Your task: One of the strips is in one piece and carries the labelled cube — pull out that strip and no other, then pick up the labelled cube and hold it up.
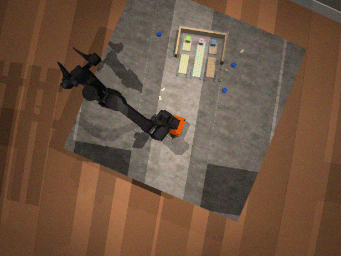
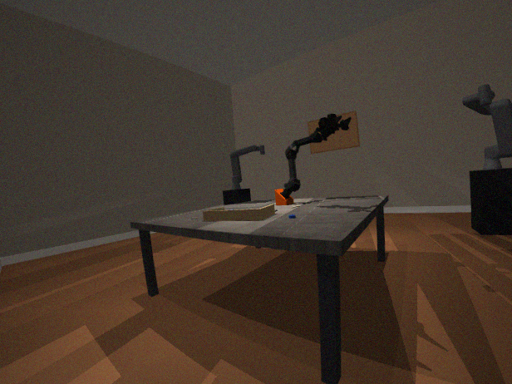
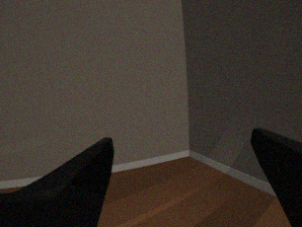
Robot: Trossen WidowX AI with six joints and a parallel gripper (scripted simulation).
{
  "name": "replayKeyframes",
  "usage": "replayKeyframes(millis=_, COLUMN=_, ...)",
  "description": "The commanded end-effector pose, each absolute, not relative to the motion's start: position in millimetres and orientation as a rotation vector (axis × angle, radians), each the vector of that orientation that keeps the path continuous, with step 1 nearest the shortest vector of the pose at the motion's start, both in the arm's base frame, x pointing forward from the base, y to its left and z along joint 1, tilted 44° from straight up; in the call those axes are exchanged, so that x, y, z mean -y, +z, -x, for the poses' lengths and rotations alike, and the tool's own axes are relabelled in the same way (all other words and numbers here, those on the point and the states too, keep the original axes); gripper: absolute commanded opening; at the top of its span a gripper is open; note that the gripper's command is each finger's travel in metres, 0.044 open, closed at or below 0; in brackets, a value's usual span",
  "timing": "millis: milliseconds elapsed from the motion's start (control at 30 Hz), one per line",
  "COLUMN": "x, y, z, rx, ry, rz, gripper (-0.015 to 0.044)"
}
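A dotted pale strip (image 1: 199, 61) lies unbroken in the middle, with a pink cube (image 1: 201, 41) bearing a small dark mark on its far end. The left, yellow striped strip is in two parts with a gap: a near part (image 1: 183, 64) and a far part (image 1: 186, 46) with a green cube (image 1: 188, 39). The right, brown strip is also split: a near part (image 1: 210, 67) and a far part (image 1: 212, 49) with a blue cube (image 1: 213, 42). My gripper (image 1: 66, 55) (image 2: 347, 123) (image 3: 184, 140) is open and empty, raised high, far left of the strips.
A low three-sided wooden wall (image 1: 203, 30) (image 2: 238, 214) surrounds the far strip ends. Thin rails flank the near ends. Blue discs (image 1: 159, 34) (image 1: 233, 64) (image 1: 224, 90) and small pale pieces (image 1: 163, 89) (image 1: 160, 97) (image 1: 242, 51) lie around. My arm's base is at an orange block (image 1: 180, 126) (image 2: 283, 198).
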State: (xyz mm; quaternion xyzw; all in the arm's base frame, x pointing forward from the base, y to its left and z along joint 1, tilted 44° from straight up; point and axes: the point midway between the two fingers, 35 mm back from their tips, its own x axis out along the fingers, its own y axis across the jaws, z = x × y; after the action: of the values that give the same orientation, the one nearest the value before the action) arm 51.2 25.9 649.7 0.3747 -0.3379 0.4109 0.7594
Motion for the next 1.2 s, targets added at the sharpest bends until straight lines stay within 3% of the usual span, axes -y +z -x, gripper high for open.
replayKeyframes(millis=0, x=-76, y=632, z=-81, rx=0.706, ry=0.823, rz=-0.621, gripper=0.0400)
replayKeyframes(millis=233, x=-132, y=582, z=-150, rx=0.561, ry=0.754, rz=-0.380, gripper=0.0400)
replayKeyframes(millis=500, x=-147, y=506, z=-241, rx=0.340, ry=0.663, rz=-0.205, gripper=0.0400)
replayKeyframes(millis=900, x=-85, y=386, z=-341, rx=-0.009, ry=0.487, rz=-0.187, gripper=0.0400)
replayKeyframes(millis=1167, x=-18, y=294, z=-370, rx=-0.235, ry=0.393, rz=-0.253, gripper=0.0400)
